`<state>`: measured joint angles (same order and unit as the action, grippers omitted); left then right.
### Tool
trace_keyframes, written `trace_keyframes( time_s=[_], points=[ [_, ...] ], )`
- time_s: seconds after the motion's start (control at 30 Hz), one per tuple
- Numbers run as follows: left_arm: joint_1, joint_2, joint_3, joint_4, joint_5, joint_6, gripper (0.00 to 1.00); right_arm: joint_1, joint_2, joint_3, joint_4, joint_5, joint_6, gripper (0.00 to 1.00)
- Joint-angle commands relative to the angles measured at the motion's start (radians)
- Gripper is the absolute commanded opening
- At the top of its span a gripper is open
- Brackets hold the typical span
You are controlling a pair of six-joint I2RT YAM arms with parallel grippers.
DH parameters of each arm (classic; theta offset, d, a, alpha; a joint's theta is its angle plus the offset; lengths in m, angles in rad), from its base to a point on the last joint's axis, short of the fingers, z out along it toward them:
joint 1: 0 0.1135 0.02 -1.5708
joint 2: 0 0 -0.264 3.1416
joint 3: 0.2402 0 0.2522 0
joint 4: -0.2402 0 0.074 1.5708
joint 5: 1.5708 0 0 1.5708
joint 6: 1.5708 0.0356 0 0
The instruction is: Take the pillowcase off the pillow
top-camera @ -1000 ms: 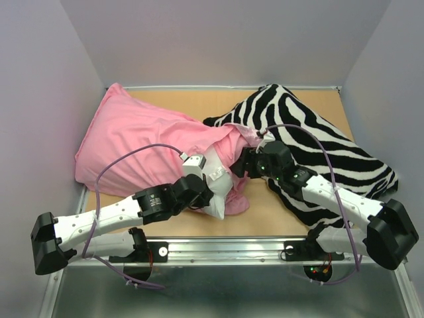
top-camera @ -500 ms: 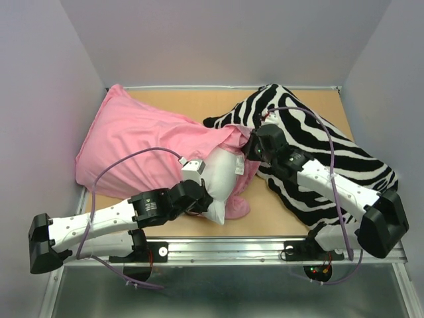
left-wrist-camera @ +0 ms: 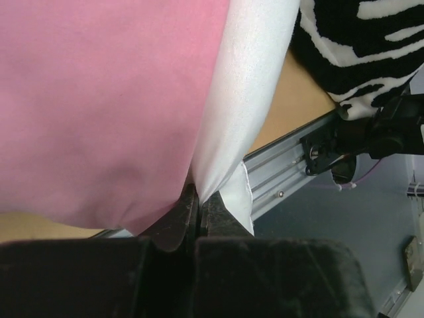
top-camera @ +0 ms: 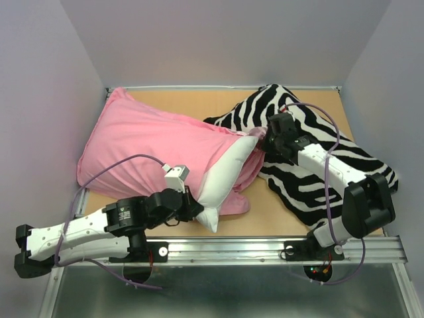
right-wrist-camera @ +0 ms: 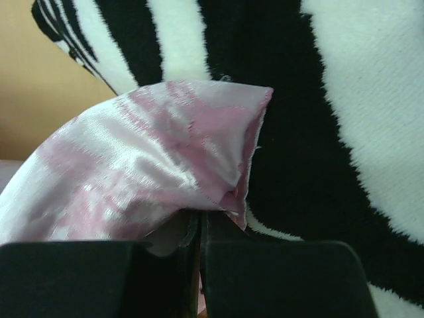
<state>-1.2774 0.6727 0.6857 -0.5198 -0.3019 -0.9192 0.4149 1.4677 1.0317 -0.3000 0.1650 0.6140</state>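
The pink pillowcase [top-camera: 146, 142] lies across the left of the table with its open end toward the middle. The white pillow [top-camera: 222, 175] sticks out of that opening, its corner pointing at the near edge. My left gripper [top-camera: 199, 207] is shut on that white corner. In the left wrist view its jaws [left-wrist-camera: 197, 195] pinch the pillow [left-wrist-camera: 245, 99] beside the pillowcase [left-wrist-camera: 99, 99]. My right gripper [top-camera: 264, 138] is shut on the pillowcase's open edge, over the zebra cover. The right wrist view shows shiny pink satin [right-wrist-camera: 152, 152] clamped in the right gripper [right-wrist-camera: 199, 215].
A black-and-white zebra-striped cover [top-camera: 318, 152] fills the right half of the wooden table [top-camera: 192, 103]; it also shows behind the satin [right-wrist-camera: 318, 99]. A metal rail [top-camera: 232, 248] runs along the near edge. Grey walls enclose the left, back and right.
The right gripper shut on the pillowcase's edge and moved back and right. The left arm pulled the pillow corner toward the near left. More white pillow shows.
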Motion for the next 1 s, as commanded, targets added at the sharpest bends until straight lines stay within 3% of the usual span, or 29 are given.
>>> trace_keyframes(
  time_s=[0.0,0.13,0.2,0.37,0.47,0.6,0.7,0.83,0.97],
  points=[
    [-0.025,-0.071,0.034,-0.204,0.09,-0.033,0.0,-0.08,0.017,0.122,0.093,0.093,-0.016,0.0],
    [-0.027,-0.116,0.037,-0.207,0.147,-0.032,0.0,-0.084,0.065,0.172,0.125,-0.007,-0.026,0.0],
    [-0.027,-0.12,0.06,-0.177,0.162,-0.012,0.0,-0.084,0.088,0.183,0.156,-0.135,-0.03,0.0],
    [-0.027,-0.076,0.268,-0.05,0.147,0.152,0.0,-0.055,0.212,0.137,0.47,-0.529,0.07,0.01],
    [-0.027,0.005,0.421,0.038,0.124,0.259,0.0,0.046,0.281,0.192,0.518,-0.532,0.06,0.03],
    [-0.026,0.089,0.514,0.187,0.106,0.367,0.0,0.107,0.373,0.228,0.522,-0.529,0.085,0.11],
    [-0.025,0.145,0.555,0.263,0.063,0.413,0.0,0.104,0.347,0.157,0.521,-0.466,0.099,0.24],
    [-0.025,0.149,0.545,0.287,-0.173,0.384,0.0,0.093,0.196,0.094,0.44,-0.375,0.108,0.5],
    [-0.025,0.119,0.496,0.34,-0.261,0.372,0.0,0.084,0.06,0.038,0.374,-0.316,0.138,0.65]
  ],
)
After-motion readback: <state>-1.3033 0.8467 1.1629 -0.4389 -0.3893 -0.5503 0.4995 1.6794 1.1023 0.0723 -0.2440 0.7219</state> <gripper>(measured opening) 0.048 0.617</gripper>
